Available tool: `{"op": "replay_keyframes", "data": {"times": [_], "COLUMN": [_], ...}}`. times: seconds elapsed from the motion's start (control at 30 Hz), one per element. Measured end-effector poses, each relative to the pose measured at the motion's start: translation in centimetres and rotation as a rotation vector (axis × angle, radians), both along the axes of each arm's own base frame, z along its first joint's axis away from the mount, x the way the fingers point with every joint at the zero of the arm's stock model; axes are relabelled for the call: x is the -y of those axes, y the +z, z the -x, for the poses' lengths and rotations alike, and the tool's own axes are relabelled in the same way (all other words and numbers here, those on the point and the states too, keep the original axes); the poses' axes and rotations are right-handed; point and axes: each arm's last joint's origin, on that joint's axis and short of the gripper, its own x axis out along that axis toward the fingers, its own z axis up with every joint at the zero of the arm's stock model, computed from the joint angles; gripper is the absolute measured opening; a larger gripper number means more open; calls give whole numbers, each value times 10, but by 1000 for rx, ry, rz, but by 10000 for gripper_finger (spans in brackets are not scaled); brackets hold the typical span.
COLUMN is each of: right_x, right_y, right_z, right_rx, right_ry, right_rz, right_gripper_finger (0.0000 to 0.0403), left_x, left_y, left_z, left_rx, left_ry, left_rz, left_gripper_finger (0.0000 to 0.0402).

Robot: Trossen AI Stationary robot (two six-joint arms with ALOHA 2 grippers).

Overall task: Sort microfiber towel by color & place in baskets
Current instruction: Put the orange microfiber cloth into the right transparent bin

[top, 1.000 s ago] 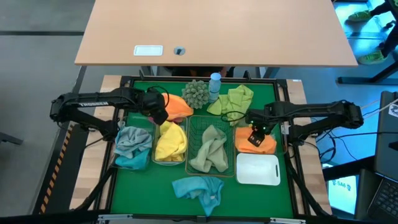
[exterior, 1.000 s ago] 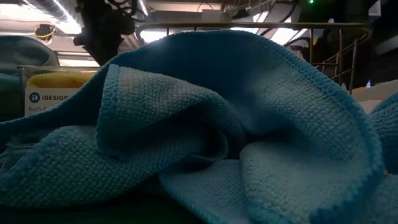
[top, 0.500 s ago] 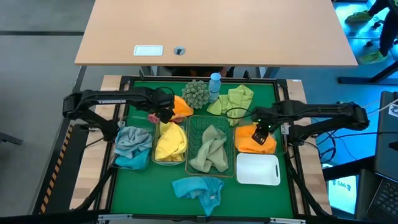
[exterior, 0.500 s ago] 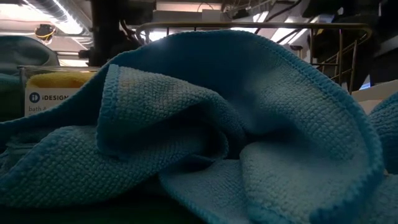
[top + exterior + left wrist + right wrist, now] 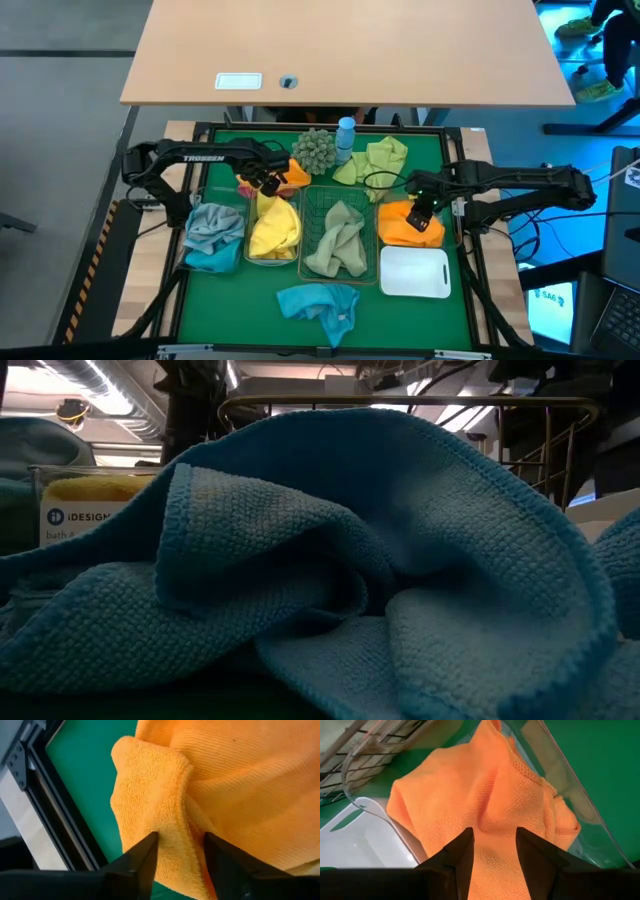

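A loose orange towel (image 5: 292, 172) lies bunched on the green mat beyond the yellow bin. My left gripper (image 5: 268, 183) is at its left side, closing on a fold (image 5: 175, 840). A second orange towel (image 5: 405, 228) lies in the clear bin on the right (image 5: 441, 236). My right gripper (image 5: 421, 213) hovers open just above it (image 5: 490, 805) without touching. A blue towel (image 5: 320, 303) lies near the near edge and fills the low view (image 5: 330, 560). A light green towel (image 5: 377, 160) lies at the far side. My left gripper has a raised fold at the orange towel's left edge (image 5: 172, 827) between its two fingers (image 5: 145, 857). The fingers come from the table's left, slanting down. The rest of the towel lies slack on the mat.
A row of baskets crosses the middle: a clear bin with blue-grey towels (image 5: 213, 238), a clear bin with a yellow towel (image 5: 273, 230), a wire-mesh basket with green towels (image 5: 338, 240), and a white bin (image 5: 415, 272). A spiky ball (image 5: 317, 150) and a blue bottle (image 5: 345, 133) stand at the far edge.
My left gripper has moved toward the table's right, up to the loose orange towel's left side. My right gripper has risen a little above the orange towel in the bin.
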Motion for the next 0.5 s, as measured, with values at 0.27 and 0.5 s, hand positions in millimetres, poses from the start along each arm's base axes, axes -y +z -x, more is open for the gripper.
{"op": "replay_keyframes", "data": {"times": [0.27, 0.5], "right_x": [0, 1], "right_y": [2, 6], "right_z": [-6, -17], "right_rx": [70, 188], "right_ry": [0, 39], "right_rz": [5, 18], "right_gripper_finger": [147, 147], "left_x": [2, 13], "left_y": [5, 37], "left_z": [2, 18], "left_rx": [-20, 110], "left_ry": [-109, -151], "left_rz": [18, -11], "left_gripper_finger": [10, 2]}}
